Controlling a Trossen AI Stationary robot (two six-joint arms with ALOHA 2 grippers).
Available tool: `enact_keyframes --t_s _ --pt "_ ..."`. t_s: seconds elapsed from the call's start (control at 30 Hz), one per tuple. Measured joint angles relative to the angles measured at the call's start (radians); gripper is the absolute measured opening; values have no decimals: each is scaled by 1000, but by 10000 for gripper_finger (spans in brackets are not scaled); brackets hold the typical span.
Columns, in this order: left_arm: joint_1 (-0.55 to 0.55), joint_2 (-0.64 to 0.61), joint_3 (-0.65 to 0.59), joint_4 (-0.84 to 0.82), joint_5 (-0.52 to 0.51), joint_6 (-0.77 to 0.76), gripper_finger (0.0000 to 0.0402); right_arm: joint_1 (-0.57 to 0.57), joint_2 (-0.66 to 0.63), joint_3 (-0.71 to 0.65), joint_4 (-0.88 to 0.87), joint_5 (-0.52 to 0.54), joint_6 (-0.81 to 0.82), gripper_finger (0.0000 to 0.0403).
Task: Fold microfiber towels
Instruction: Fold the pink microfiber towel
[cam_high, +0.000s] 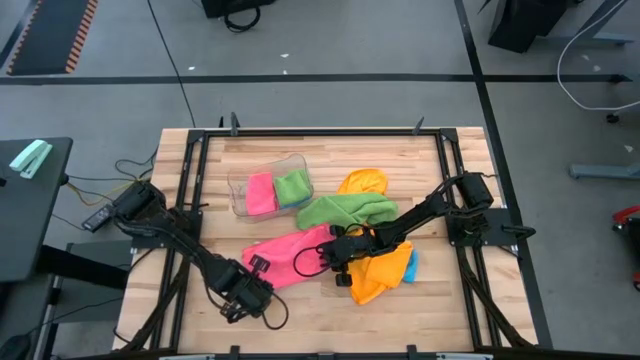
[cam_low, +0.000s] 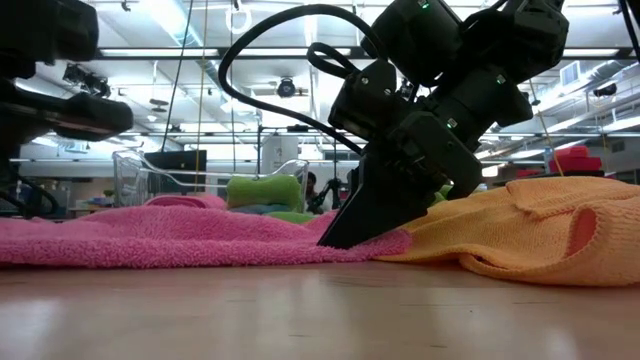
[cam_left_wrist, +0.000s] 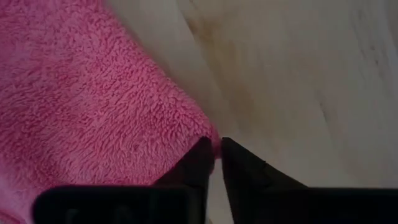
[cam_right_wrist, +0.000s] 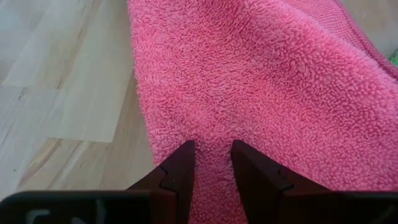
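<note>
Down at the near edge of the desk, the left claw sits at one corner of the pink towel; its two tips are almost together, with just a bit of pink fluff between them, so it looks like it is pinching that corner. A little farther in, the right claw is pressed down on the other end of the same towel; its tips stand a bit apart with the pink cloth lying flat beneath them, so it isn't gripping the towel there. I think each claw takes one end so the towel can be lifted and folded flat.

Just beside the right claw lies an orange towel in a loose heap, with a bit of blue towel peeking out under it; behind that, a green towel lies crumpled, touching a second orange one. Farthest back, a clear tub holds a folded pink towel and a folded green towel side by side; that looks like where done ones go.
</note>
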Motion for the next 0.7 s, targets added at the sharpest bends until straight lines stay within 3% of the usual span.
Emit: enact_keyframes --t_s 0.13,0.7 --pt "-15 0 0 0 -1 0 9 0 0 0 0 0 0 117" --pt "-36 -86 73 -58 -8 10 16 0 0 0 0 13 9 117"
